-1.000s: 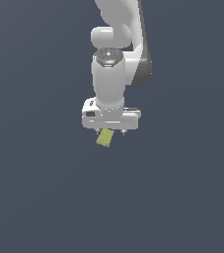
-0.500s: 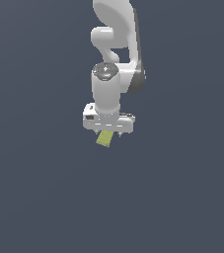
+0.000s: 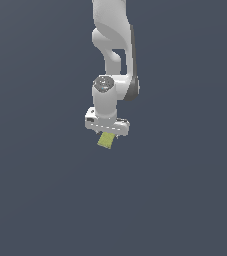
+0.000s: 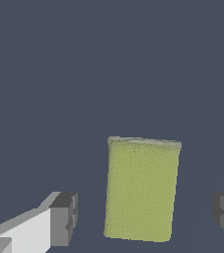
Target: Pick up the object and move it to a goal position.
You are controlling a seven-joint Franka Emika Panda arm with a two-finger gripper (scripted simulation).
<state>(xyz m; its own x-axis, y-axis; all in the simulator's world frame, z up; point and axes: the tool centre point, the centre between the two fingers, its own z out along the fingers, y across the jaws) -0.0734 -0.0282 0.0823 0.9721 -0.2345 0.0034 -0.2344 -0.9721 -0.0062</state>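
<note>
The claw (image 3: 106,131) of the white arm (image 3: 114,45) is wide open above the dark grey table (image 3: 40,190), and it holds nothing. The yellow-green block (image 4: 141,190) lies flat on the table between the two dark fingertips (image 4: 64,217), with free space on each side, so the pads do not touch it. In the exterior view the block (image 3: 105,140) shows just below the claw, a little tilted against the line of the claw body. I judge that the step in hand is the descent for the grasp. To do it well, the claw should go straight down, with the block kept in the middle between the fingers, so that both pads meet its long sides together. In the wrist view one fingertip seems nearer to the block than the other, so a small side correction may help first. How high the fingertips are over the table I cannot tell. The block is flat and thin, so I think the fingers must come very low before they close, or they may slip over its top edge. No goal marker is visible.
</note>
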